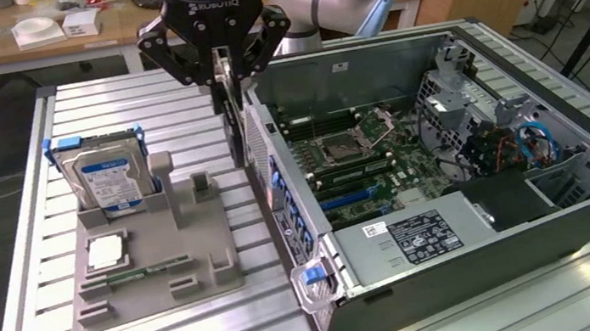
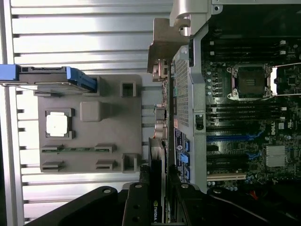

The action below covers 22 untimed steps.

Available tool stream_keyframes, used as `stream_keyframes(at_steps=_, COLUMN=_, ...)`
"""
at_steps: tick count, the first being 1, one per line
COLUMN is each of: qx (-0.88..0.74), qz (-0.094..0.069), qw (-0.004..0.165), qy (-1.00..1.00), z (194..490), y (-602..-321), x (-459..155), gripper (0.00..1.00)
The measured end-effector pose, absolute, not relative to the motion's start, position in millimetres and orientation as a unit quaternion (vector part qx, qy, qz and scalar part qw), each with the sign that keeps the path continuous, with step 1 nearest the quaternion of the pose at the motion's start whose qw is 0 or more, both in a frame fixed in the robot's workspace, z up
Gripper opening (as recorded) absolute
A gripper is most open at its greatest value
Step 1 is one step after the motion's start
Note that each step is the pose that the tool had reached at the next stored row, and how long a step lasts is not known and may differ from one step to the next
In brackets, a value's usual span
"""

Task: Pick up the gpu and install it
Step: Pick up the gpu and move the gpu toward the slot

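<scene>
- The tool (image 1: 223,65), in the upper middle of the exterior view, is clamped on the upper end of the gpu (image 1: 232,122), one finger on each flat face.
- The gpu hangs upright and edge-on between the grey holder (image 1: 155,269) and the open computer case (image 1: 491,259), just beside the case's rear wall, over the table (image 1: 32,251).
- In the wrist view the card (image 2: 157,160) runs out from the tool (image 2: 157,188).
- It is probably light, thin and stiff, with delicate parts. Grip the flat faces near one edge, and expect some swing.
</scene>
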State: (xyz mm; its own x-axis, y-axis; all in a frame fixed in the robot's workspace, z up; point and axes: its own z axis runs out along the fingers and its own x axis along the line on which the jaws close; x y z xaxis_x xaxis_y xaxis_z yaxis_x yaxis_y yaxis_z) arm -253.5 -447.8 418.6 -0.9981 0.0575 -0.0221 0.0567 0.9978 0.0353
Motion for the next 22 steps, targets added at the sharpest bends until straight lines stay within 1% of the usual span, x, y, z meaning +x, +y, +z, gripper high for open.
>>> stream_keyframes(at_steps=22, qx=0.028, qz=0.017, qw=0.012, qy=0.999, z=418.6, y=-447.8, x=-215.3, gripper=0.26)
